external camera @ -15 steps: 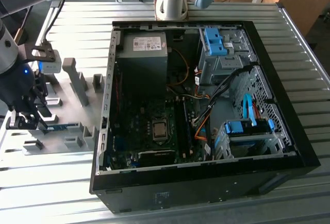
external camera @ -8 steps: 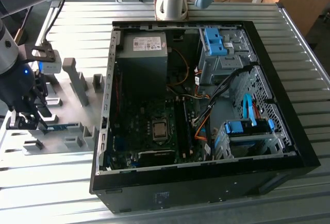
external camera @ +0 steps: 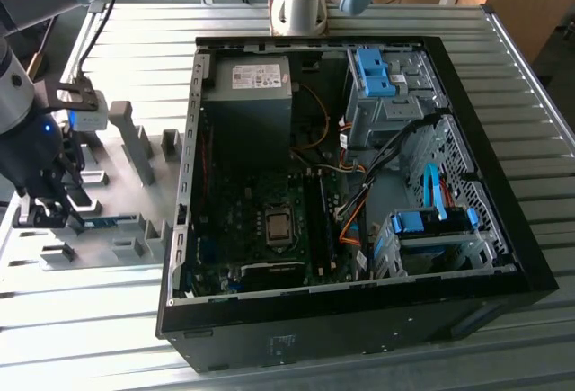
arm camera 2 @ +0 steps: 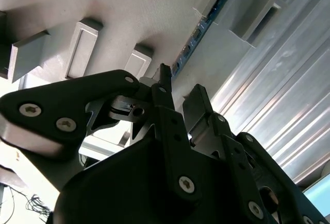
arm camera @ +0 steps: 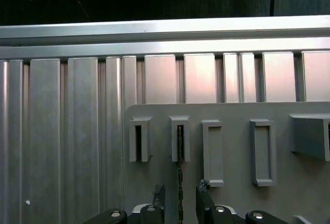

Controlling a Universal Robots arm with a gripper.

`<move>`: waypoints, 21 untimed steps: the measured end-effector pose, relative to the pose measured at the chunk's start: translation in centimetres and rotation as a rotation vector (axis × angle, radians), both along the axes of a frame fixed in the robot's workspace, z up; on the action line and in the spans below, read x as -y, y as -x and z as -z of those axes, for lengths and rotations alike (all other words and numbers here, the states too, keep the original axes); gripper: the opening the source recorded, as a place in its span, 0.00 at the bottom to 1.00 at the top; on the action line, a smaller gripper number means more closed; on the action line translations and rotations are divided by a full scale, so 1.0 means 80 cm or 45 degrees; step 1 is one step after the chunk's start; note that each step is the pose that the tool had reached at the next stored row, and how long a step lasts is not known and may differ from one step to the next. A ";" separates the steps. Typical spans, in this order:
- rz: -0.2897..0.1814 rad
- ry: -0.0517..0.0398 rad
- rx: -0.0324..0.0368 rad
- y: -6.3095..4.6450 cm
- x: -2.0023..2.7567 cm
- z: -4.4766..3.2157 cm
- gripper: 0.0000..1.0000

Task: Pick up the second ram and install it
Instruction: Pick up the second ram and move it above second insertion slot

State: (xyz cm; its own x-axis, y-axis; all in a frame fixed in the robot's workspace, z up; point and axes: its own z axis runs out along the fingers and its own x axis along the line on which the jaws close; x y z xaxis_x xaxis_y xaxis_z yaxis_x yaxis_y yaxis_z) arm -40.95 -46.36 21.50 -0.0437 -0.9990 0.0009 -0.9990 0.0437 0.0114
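Ram (arm camera: 180, 172) stands on edge in a slot of the grey holder plate (arm camera: 234, 157), and the gripper (arm camera: 181, 187) straddles it, jaws apart. Pick-up seems in hand; a clean grasp calls for closing squarely on its flat faces.

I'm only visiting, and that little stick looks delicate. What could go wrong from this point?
1. The open gripper straddles the second ram, which stands on edge in a slotted block of the gray fixture. Closing off-centre might tilt it instead of clamping it squarely.
2. A crooked lift could snag it in that slot.
3. Orange cables lie close to the motherboard inside the computer case and might get in the way.
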 end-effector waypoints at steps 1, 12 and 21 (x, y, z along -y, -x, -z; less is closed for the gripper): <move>0.000 0.000 0.0000 0.000 0.0000 0.0023 0.37; 0.007 0.000 0.0000 -0.001 0.0000 0.0172 0.37; 0.008 -0.001 0.0008 -0.001 -0.0001 0.0205 0.29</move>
State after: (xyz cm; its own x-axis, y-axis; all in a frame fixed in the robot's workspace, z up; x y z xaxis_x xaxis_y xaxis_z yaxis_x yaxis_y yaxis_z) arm -40.85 -46.35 19.86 -0.0497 -0.9988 0.0000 -0.9987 0.0497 0.0108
